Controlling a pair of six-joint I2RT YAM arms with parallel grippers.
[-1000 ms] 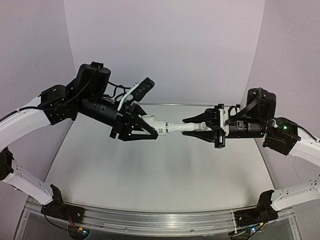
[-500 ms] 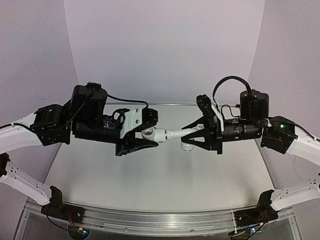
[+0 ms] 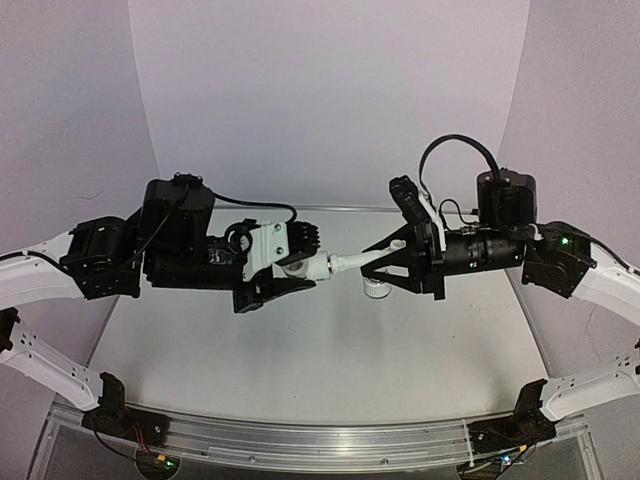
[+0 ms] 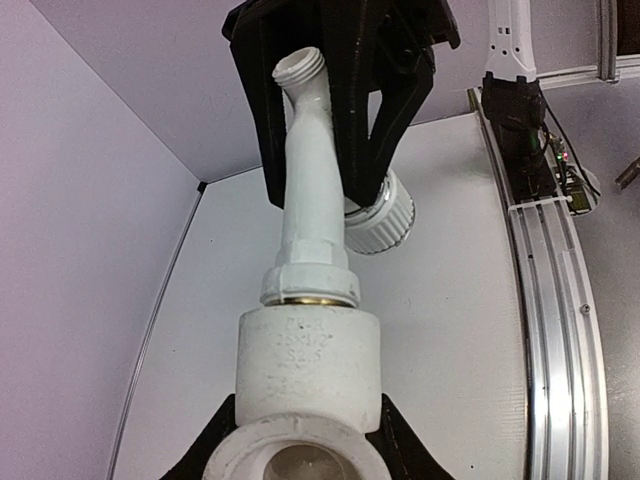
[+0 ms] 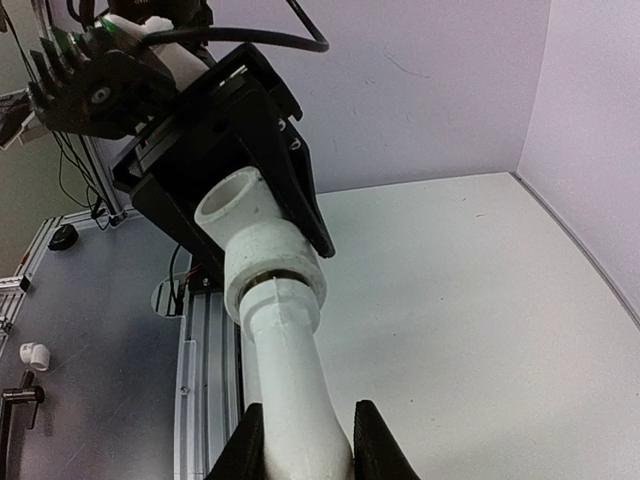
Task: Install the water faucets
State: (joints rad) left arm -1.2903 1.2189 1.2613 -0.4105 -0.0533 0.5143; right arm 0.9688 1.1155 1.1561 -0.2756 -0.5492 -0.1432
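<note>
Left hand [image 3: 305,262] clamps fitting [image 4: 308,365]; right hand [image 3: 380,259] clamps tap [image 5: 290,400].

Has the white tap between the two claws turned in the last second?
Yes. The tap rolled with the right gripper: its ribbed knob, hidden before, now hangs toward the table.

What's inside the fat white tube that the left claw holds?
The tap pokes its end into the fitting. Only a thin brass-coloured ring shows at the joint; whatever lies deeper is covered by its wall.

White table [image 3: 300,350], lilac backdrop [image 3: 330,100]
</note>
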